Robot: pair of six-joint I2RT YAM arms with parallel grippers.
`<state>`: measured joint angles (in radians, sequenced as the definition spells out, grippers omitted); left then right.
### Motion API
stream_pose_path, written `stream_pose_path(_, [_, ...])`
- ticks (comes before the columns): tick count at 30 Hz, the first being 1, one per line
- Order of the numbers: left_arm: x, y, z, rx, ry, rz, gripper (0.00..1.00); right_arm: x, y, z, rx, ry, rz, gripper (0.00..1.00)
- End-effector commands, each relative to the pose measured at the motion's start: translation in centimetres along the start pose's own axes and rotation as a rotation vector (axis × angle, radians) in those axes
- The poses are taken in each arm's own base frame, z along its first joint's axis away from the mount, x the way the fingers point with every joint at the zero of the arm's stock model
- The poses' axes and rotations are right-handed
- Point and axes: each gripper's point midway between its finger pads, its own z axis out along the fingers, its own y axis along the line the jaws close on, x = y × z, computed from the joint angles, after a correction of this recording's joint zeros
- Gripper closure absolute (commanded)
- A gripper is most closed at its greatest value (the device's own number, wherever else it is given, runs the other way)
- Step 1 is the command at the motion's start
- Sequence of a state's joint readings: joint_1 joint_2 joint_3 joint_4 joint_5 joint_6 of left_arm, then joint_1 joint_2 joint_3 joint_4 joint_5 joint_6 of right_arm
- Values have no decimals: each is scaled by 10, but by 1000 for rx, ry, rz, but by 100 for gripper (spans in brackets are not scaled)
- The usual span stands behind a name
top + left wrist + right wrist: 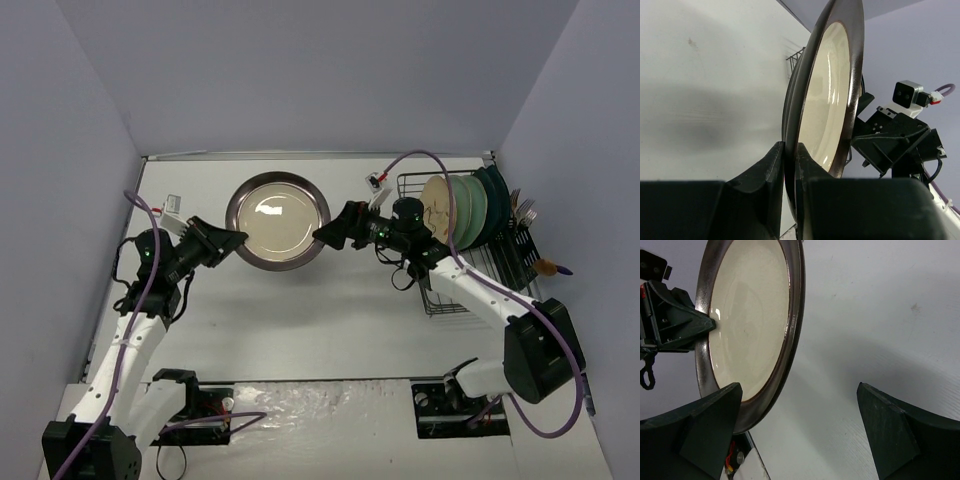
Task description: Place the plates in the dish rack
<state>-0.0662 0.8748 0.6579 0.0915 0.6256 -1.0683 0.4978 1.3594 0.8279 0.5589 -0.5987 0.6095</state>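
Plate-holding falls to the left pincer [237, 238], which is clamped tight on the rim of the cream plate with the grey-brown rim [277, 220]. In the left wrist view its two fingers [771, 165] pinch the dark rim from both sides, and the plate [827, 95] rises from them on edge, its cream face turned to the side. From above, the plate reaches out beyond the left pincer's tips, clear of the bench [300, 320] and tilted so that its face shows to the camera.

The right pincer [322, 237] stands at the opposite rim, across the plate from the left one, with its jaws spread wide and nothing held. In the right wrist view the plate [747, 315] sits just ahead of this pincer [799, 389], with its lower rim passing next to the finger [710, 425] on the left of the frame and edging into the gap. Whether that finger touches the rim cannot be told. The left pincer [685, 325] shows at the plate's far rim.

Behind the right pincer, along its arm, is the dish rack [450, 295]. Standing on edge in it are a cream floral plate [437, 205], pale green plates [463, 208] and dark teal plates [496, 200]. Cutlery [525, 212] stands in the holder on the rack's far side.
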Motion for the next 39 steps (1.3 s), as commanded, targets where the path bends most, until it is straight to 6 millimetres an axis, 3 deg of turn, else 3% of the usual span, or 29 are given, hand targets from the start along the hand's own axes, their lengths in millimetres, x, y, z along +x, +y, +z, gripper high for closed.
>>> stream_pose_path(1, [-22,-83,-18,247,-68,135,100,-40,45,9,-129,-108,-88,9])
stream_pose_path(3, [-18,-82,-18,248,-59,136,100,-39,46,11,-133,-105,-85,12])
stream_pose_path(7, [-13,-84,-17,258,-53,144,100,-36,46,14,-135,-99,-69,32])
stream_pose_path(14, [-9,-87,-17,269,-37,166,100,-29,43,17,-141,-74,-54,84])
stream_pose_path(17, [-6,-81,-17,248,-29,174,100,-33,39,15,-116,-81,-62,98])
stream_pose_path(20, [-3,-65,-16,175,-20,200,99,-37,35,10,-81,-87,-89,100])
stream_pose_path(22, [-2,-50,-17,96,-19,234,90,-43,30,6,-37,-94,-115,100])
stream_pose_path(26, [0,-7,-26,-125,5,314,58,-75,21,-18,102,-164,-236,100])
stream_pose_path(32, [-19,27,-52,-399,-11,447,6,-126,-9,-73,428,-302,-401,100])
stream_pose_path(39, [-56,58,-104,-743,-75,653,3,-189,-30,-162,883,-488,-589,100])
